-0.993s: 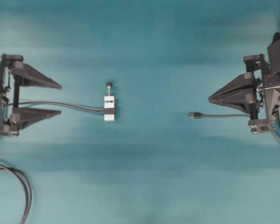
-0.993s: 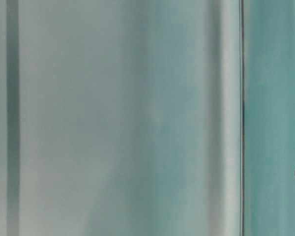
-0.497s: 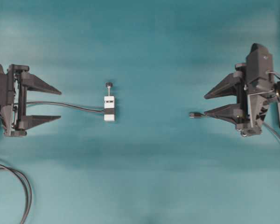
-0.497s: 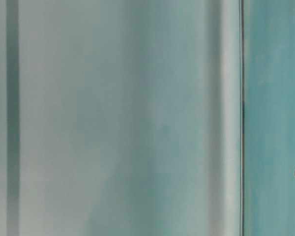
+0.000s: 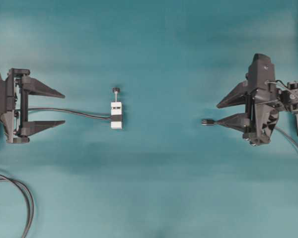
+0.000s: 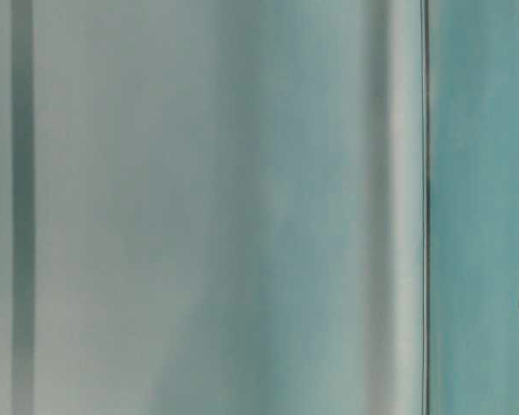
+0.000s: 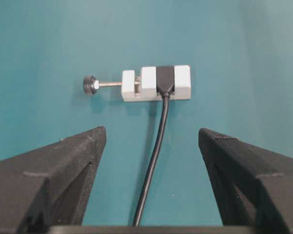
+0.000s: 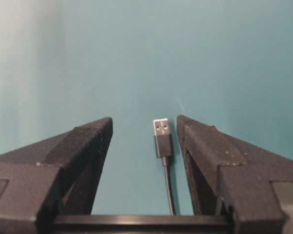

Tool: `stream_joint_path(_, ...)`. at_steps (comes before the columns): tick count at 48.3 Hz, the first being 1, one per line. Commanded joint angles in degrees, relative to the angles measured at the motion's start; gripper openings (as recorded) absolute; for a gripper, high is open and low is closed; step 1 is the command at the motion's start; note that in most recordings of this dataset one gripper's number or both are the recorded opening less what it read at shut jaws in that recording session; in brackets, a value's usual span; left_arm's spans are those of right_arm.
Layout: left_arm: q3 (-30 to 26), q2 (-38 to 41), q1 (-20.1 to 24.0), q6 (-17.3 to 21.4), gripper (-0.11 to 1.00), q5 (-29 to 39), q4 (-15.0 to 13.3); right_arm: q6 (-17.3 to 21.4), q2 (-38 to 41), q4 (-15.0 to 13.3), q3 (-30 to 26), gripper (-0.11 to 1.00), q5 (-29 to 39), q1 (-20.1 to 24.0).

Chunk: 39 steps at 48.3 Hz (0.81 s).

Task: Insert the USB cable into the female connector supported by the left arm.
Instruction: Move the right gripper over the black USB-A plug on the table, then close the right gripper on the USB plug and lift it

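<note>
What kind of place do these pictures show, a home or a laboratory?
Probably a robotics lab bench. A plain teal table carries only test items: a USB cable and a female connector banded onto a small white clamp block, with two black robot arms facing each other across it.

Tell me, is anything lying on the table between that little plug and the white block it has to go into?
Nothing visible does. The USB cable's plug and the female connector on its white block lie apart with only bare teal table between them. The right gripper is above and just short of the plug with open fingers; the left gripper faces the block, open.
</note>
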Motion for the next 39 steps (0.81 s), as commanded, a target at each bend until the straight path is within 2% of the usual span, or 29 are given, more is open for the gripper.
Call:
stream_joint_path(1,-1.3,0.5,0.1,0.8,0.85,-0.6,-0.1,0.1,1.9,-0.1,-0.5,0.59,-1.8,0.0)
stream_joint_path(21,-2.4,0.7,0.1,0.7,0.85,0.6,-0.1,0.2,13.9,-0.2,-2.3,0.59,-2.7,0.2)
stream_joint_path(39,-2.4,0.7,0.1,0.7,0.85,1.7,-0.1,0.2,18.3,-0.3,-4.0,0.59,-2.7,1.9)
